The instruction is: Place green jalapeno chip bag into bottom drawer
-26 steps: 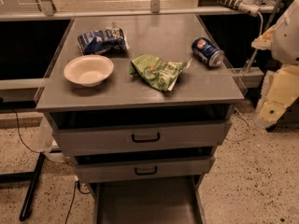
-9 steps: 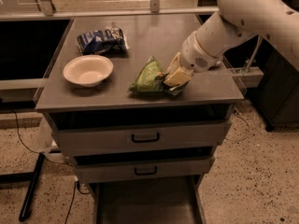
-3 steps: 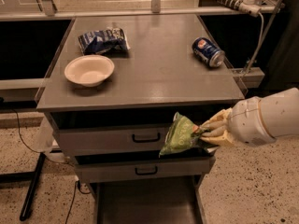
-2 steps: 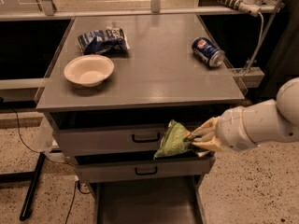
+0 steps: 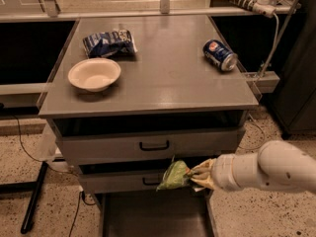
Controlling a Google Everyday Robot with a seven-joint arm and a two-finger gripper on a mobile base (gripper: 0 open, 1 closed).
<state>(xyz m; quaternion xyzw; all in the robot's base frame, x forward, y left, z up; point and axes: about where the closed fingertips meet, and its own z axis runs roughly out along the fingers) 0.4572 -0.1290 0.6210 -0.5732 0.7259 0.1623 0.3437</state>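
tabletop [image 5: 168, 83] grey, over three drawers | bottom drawer [image 5: 153, 220] pulled out | white arm [image 5: 266, 171] enters from right | bowl [image 5: 94, 74] front-left, blue-and-white snack bag [image 5: 108, 41] behind it | green jalapeno chip bag [image 5: 173, 177] held in air before middle drawer front, above bottom drawer | can [image 5: 220, 55] lying far right | hand [image 5: 199, 175] pinched closed on bag's right edge

Two snack bags: one blue-and-white bag [image 5: 108, 42] on the table [image 5: 168, 78], one green jalapeno chip bag [image 5: 173, 177] below the table's front edge. One bowl [image 5: 94, 74] and one can [image 5: 220, 55] on the table. Three drawers [image 5: 153, 144] under it, counting the bottom drawer [image 5: 153, 218]. One end effector [image 5: 197, 174], clamped on the green jalapeno chip bag.
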